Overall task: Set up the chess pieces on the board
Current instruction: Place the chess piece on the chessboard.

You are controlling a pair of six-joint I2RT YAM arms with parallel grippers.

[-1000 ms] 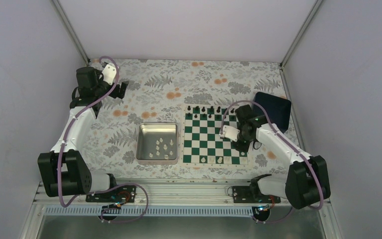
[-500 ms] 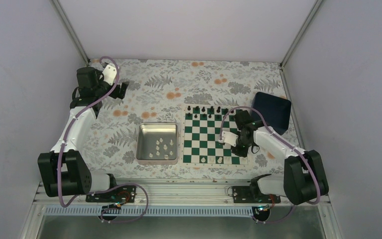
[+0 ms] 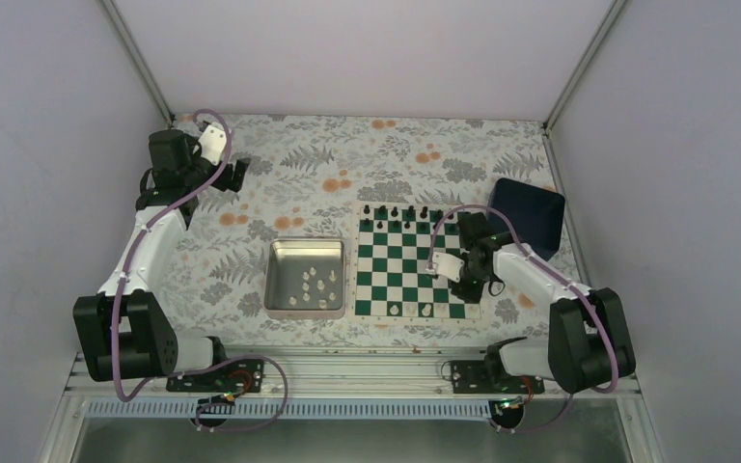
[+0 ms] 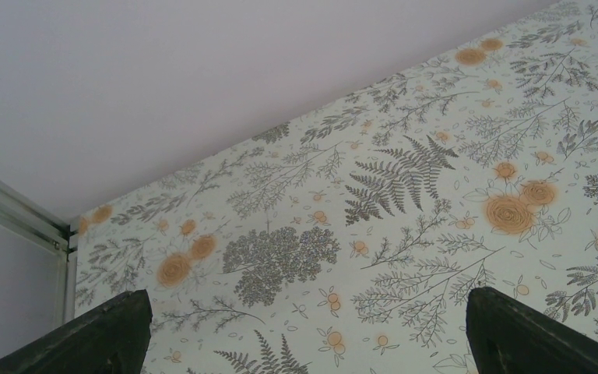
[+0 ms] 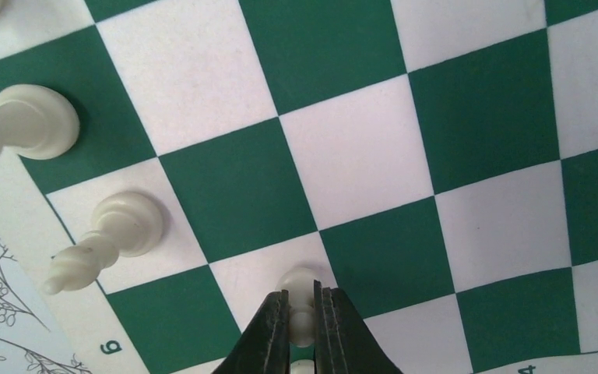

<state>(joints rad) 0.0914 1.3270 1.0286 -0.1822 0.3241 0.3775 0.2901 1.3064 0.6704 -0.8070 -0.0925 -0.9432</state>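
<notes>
The green and white board (image 3: 415,269) lies right of centre. Black pieces (image 3: 401,211) stand along its far edge, white pieces (image 3: 425,310) on its near edge. My right gripper (image 5: 302,312) is shut on a cream-white pawn (image 5: 299,284) whose base rests on a white square of the board (image 5: 358,148). Two more white pieces (image 5: 121,226) stand to its left on the board's edge row. In the top view the right gripper (image 3: 465,285) is low over the board's near right part. My left gripper (image 3: 238,174) is open and empty at the far left, its fingers (image 4: 101,335) wide apart over the floral cloth.
A square silver tray (image 3: 279,289) left of the board holds several white pieces (image 3: 316,282). A dark blue box (image 3: 529,214) stands at the board's far right corner. The floral cloth (image 3: 347,154) covers the table; enclosure walls close in on three sides.
My right gripper has moved a little toward the near edge of the board and lower, bringing the white pawn down onto a square. The left arm has not moved.
</notes>
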